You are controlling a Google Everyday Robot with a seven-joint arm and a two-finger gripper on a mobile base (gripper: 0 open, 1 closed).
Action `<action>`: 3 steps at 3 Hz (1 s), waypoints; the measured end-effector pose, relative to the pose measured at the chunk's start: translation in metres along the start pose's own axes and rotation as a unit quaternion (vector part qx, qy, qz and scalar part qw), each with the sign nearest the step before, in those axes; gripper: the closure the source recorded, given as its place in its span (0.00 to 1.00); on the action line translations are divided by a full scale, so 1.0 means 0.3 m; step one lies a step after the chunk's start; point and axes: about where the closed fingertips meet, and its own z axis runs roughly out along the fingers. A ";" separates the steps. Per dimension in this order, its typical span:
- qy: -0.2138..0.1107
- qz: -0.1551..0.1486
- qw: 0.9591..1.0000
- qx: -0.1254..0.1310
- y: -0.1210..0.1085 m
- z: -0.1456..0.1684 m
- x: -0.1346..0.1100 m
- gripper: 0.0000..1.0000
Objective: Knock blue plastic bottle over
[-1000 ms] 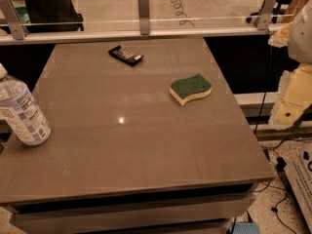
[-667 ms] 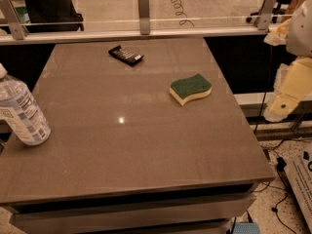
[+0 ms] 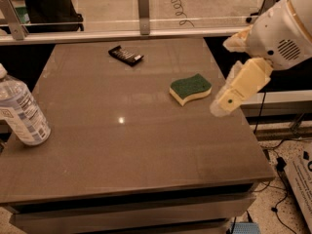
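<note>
The blue plastic bottle (image 3: pixel 20 109), clear and ribbed with a white-and-blue label, stands upright, slightly tilted in view, at the table's left edge. Its cap is partly cut off by the frame's edge. My gripper (image 3: pixel 225 103) hangs over the table's right edge on a cream-coloured arm, just right of the green sponge (image 3: pixel 190 88). It is far from the bottle, across the whole width of the table.
A brown table (image 3: pixel 136 150) holds a small black device (image 3: pixel 126 55) near the back. A rail with metal posts (image 3: pixel 143 5) runs behind the table. Cables (image 3: pixel 282 169) lie on the floor at the right.
The arm has moved left and inward, from beyond the table's right side to over its right edge beside the sponge. The bottle, sponge and black device have not moved.
</note>
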 end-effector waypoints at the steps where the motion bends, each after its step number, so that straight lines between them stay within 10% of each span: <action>1: -0.089 0.010 0.996 -0.023 0.108 0.067 -0.156 0.00; 3: -0.120 0.016 0.992 -0.034 0.142 0.062 -0.218 0.00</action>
